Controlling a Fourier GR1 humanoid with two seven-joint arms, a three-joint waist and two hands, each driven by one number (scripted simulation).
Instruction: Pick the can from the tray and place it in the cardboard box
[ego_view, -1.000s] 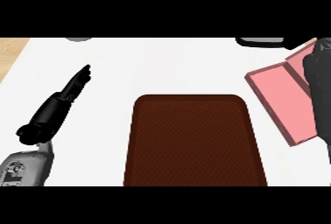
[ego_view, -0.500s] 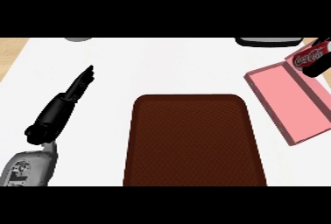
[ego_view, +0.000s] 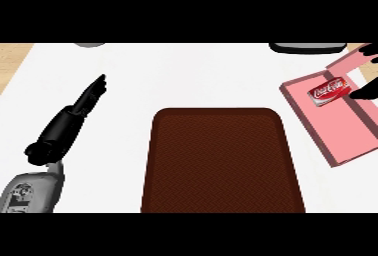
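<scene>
Red and silver, the can (ego_view: 328, 91) is lying on its side inside the pink box (ego_view: 334, 131) at the right of the counter (ego_view: 192, 75), in the box's far end, with its label facing up. Just beside the can, at the view's right edge, the dark fingers of the right hand (ego_view: 367, 90) are showing only in part; they are sitting close to the can's end, but whether they are touching it or how far they are spread cannot be told. The brown tray (ego_view: 221, 160) is lying in the middle of the counter with nothing on it, well apart from the box. On the left, the left hand (ego_view: 90, 95) is resting over the white counter with its fingers held straight and together, pointing away from the robot, holding nothing; its grey forearm (ego_view: 29, 192) is coming in from the lower left corner. A dark object (ego_view: 306, 47) is sitting at the counter's far edge near the box, and a small grey one (ego_view: 90, 45) at the far left.
</scene>
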